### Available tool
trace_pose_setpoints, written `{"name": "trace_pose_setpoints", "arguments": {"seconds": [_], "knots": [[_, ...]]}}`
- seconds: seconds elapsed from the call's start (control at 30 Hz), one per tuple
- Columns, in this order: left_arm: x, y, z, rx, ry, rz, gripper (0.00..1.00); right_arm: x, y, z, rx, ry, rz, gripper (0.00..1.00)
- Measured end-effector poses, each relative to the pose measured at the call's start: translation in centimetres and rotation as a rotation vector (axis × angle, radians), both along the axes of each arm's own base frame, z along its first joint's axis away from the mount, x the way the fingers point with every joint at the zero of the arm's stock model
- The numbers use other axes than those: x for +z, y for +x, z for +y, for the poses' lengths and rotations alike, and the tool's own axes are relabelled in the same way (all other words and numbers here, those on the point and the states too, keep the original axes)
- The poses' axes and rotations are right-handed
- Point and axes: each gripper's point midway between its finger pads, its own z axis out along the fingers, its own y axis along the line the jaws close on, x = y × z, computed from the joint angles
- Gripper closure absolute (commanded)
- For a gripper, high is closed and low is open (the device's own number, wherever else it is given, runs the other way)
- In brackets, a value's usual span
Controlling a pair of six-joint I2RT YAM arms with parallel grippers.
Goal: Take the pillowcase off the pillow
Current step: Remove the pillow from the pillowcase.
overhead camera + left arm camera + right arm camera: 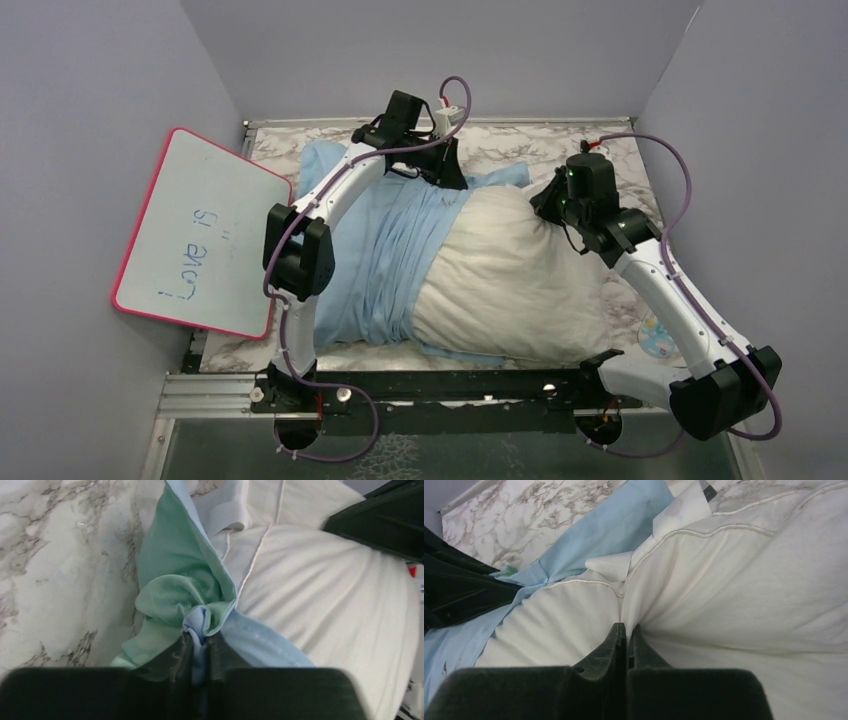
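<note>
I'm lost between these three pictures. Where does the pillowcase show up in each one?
Top view: the pillowcase, light blue, is bunched over the left half of the pillow.
Left wrist: its green-and-blue fold sits at centre, pinched by the left gripper.
Right wrist: a blue strip at upper left.
Shared landmark: the white pillow.

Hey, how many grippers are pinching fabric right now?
2. The left gripper is shut on a bunched edge of the pillowcase; the right gripper pinches the off-white fabric of the pillow near its far edge.
</note>
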Motion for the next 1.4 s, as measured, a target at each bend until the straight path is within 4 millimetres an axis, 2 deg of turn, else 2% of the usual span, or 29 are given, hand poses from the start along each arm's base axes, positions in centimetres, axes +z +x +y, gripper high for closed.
{"name": "trace_pose_setpoints", "arguments": {"seconds": [0.07,0.17,0.37,0.43,0.53,0.57,0.73,0.9,0.97,1.03,1.1,1.2,1.27,1.3,1.33,1.4], "knots": [[-0.4,0.1,0.3,0.018,0.022,-0.004,1.00,-0.1,0.1,-0.4,-0.034,-0.002,0.002,0.99],[-0.1,1.6,1.4,0.132,0.096,-0.057,1.00,-0.2,0.3,-1.3,-0.098,-0.021,0.014,0.99],[1.6,3.9,5.7,0.329,0.187,-0.120,1.00,-0.3,1.4,-3.1,-0.196,-0.046,0.048,0.99],[1.2,4.3,7.7,0.385,0.210,-0.105,0.81,-0.4,1.7,-4.2,-0.231,-0.035,0.056,0.99],[0.3,4.9,10.8,0.450,0.230,-0.067,0.41,-0.5,1.9,-5.2,-0.254,-0.014,0.064,0.99],[0.2,5.2,11.5,0.464,0.232,-0.063,0.33,-0.5,1.9,-5.3,-0.252,-0.012,0.066,0.99],[1.2,6.5,14.4,0.507,0.215,-0.102,0.15,-0.9,1.9,-5.9,-0.230,-0.028,0.077,0.99],[2.5,6.4,14.6,0.492,0.217,-0.167,0.10,-0.7,1.6,-5.7,-0.186,-0.041,0.064,0.99],[2.6,6.4,14.7,0.482,0.221,-0.186,0.11,-0.4,1.5,-5.5,-0.166,-0.041,0.057,0.99],[2.4,6.2,14.5,0.463,0.222,-0.187,0.17,-0.3,1.4,-5.4,-0.155,-0.040,0.055,0.99],[2.0,5.8,14.0,0.424,0.207,-0.167,0.32,-0.3,1.4,-5.3,-0.150,-0.039,0.056,0.99],[0.6,4.7,13.1,0.353,0.178,-0.120,0.65,-0.5,1.4,-5.4,-0.146,-0.047,0.059,0.99],[-0.8,3.9,13.1,0.330,0.184,-0.084,0.79,-0.6,1.5,-5.5,-0.146,-0.065,0.066,0.99],[-1.4,3.8,13.2,0.329,0.193,-0.075,0.95,-0.6,1.8,-5.7,-0.150,-0.078,0.074,0.99],[-1.8,3.6,13.2,0.330,0.199,-0.064,1.00,-0.6,2.1,-5.8,-0.154,-0.091,0.083,0.99],[-2.3,4.0,13.9,0.369,0.227,-0.056,1.00,-0.8,2.7,-6.0,-0.169,-0.117,0.105,0.99]]}}
